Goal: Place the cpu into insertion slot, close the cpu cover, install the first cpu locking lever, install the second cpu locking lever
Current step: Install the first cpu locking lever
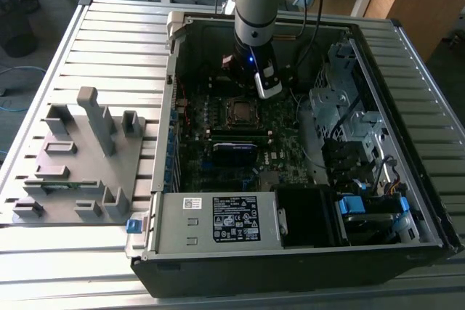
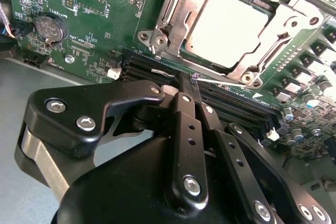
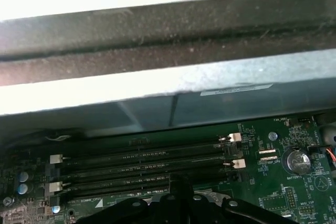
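Note:
The cpu [image 2: 228,24] lies in the insertion slot [image 1: 240,109] with its pale metal top showing. Around it the cpu cover [image 2: 181,17] rests flat, a silver frame with a square window. A thin silver locking lever [image 2: 223,82] runs along the socket's edge beside the memory slots. My gripper [image 2: 190,83] is shut, and its black fingertips meet at that lever's free end. In the exterior view the gripper [image 1: 267,89] hangs inside the open computer case, just beyond the socket toward the case's far wall.
Long black memory slots [image 3: 142,163] lie beside the socket, close under the fingers. A coin battery [image 2: 48,27] sits on the green board. The metal case wall [image 3: 168,82] rises close behind. A grey fixture [image 1: 80,157] stands on the slatted table at the exterior view's left.

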Robot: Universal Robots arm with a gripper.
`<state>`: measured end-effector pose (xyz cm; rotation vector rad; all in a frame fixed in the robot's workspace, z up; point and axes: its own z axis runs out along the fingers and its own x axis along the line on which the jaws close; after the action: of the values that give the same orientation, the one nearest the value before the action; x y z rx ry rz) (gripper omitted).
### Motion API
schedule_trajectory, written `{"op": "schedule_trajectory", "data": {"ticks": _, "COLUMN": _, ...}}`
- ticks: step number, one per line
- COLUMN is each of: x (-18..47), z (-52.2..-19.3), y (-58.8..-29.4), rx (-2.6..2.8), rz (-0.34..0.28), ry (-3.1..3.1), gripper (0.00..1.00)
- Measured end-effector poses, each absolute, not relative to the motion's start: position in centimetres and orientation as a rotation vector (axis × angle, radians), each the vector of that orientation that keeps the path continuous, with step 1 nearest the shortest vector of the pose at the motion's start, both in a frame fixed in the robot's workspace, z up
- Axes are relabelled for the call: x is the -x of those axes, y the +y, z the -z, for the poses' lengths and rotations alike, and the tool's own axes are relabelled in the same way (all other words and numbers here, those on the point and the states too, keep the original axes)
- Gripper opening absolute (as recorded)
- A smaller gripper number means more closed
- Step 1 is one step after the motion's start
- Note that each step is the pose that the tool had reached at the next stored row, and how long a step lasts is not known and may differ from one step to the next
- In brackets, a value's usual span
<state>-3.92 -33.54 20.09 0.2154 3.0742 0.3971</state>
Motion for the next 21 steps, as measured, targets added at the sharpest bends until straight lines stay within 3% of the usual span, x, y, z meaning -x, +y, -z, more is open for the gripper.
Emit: {"op": "schedule_trajectory", "data": {"ticks": 21, "x": 3.93, "z": -20.01, "y": -33.55, "rx": -0.206, "rz": -0.397, "ry": 3.05, "gripper": 0.1}}
